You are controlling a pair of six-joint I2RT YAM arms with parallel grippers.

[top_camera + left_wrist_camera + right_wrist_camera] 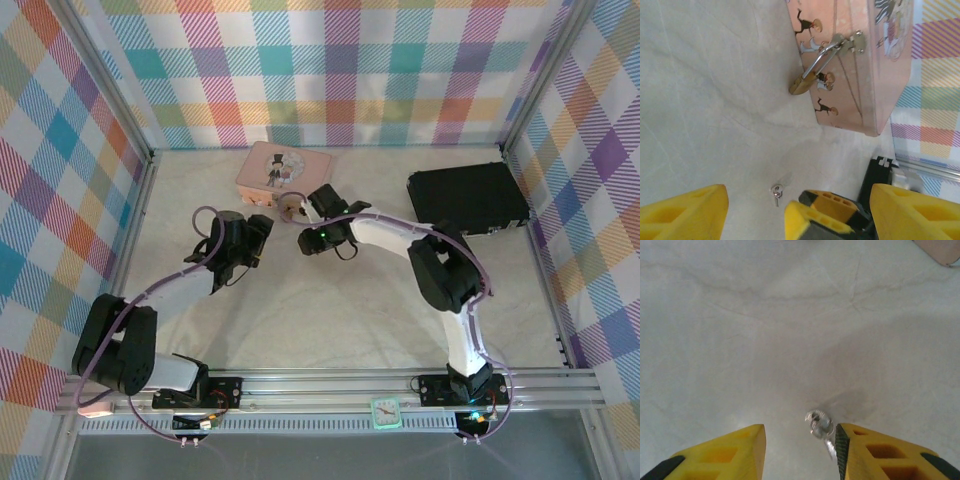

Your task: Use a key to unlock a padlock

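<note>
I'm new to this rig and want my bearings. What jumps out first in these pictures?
The loud pastel plaid walls around the pale table, and the pink tin with cartoon figures at its far middle. A tiny brass padlock is hooked through the tin's clasp, and a small silver key lies flat on the table between the open yellow fingers of the right gripper.
</note>
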